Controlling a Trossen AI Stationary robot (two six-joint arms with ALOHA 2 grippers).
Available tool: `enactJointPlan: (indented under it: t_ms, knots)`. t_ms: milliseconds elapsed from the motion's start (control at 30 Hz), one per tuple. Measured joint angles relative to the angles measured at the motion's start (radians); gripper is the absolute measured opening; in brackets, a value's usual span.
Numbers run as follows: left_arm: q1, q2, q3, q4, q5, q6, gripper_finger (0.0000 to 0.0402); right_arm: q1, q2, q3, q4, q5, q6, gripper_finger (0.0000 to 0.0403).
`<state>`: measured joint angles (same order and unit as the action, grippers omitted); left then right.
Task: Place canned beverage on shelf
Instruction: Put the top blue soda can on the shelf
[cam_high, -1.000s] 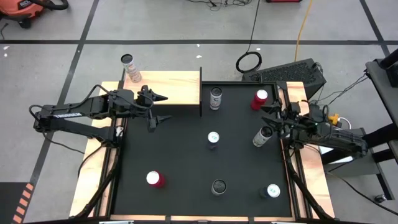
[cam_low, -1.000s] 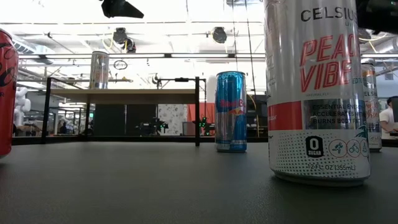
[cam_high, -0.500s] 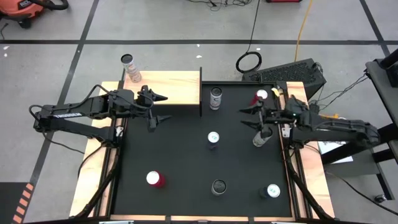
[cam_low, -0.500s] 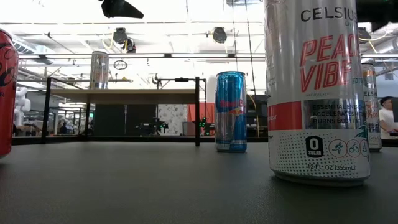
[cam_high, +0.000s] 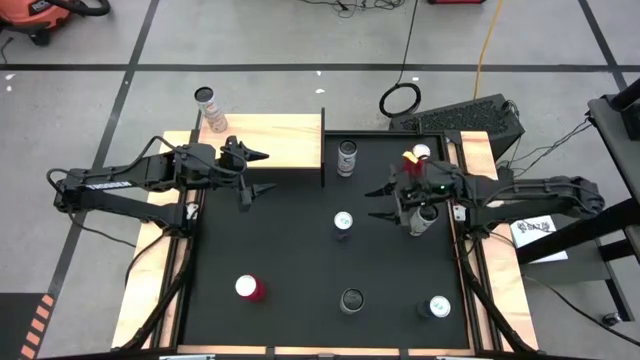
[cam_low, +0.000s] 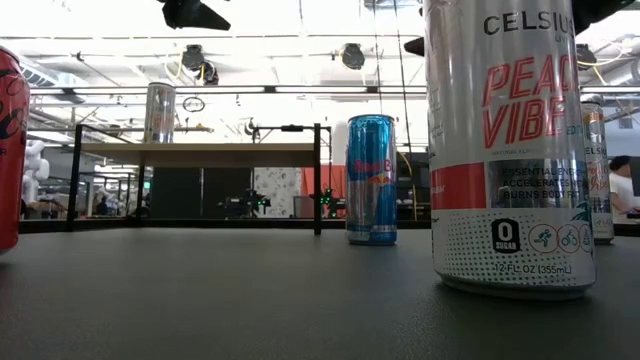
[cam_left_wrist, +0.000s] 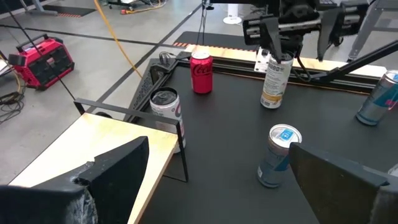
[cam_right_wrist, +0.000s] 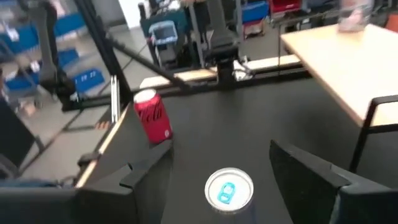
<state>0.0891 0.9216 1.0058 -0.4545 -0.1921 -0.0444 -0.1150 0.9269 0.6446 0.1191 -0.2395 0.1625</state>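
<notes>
A black table (cam_high: 290, 250) with wooden edge strips is standing on a grey taped floor; the low view is showing a bright workshop beyond. The shelf (cam_high: 270, 140) is sitting at the far left corner, its long axis running left to right, with one can (cam_high: 209, 108) upright at its far left end and the rest of the board bare. The left gripper (cam_high: 262, 173) is hovering with its fingers spread wide and empty above the shelf's near right edge. The right gripper (cam_high: 385, 202) is hovering with its fingers parted and empty, right of the blue can (cam_high: 343, 223) standing upright mid-table. Just behind it, under the wrist, a pale can (cam_left_wrist: 274, 78) is standing. Open table is lying around the blue can
</notes>
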Motion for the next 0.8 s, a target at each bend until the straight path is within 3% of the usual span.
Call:
enactJointPlan:
  t_ms: [300,667,800]
  knots:
    - [0.0,0.0,0.0,0.0,0.0,0.0,0.0391,0.048,0.146,0.001,-0.005,0.108,-0.089,0.0249]
    - [0.0,0.0,0.0,-0.001,0.0,0.0,0.0391,0.077,0.297,0.001,0.051,0.116,-0.055,0.0249]
    - [0.0,0.0,0.0,-0.002,0.0,0.0,0.0391,0.077,0.325,0.0,0.071,0.163,-0.055,0.0249]
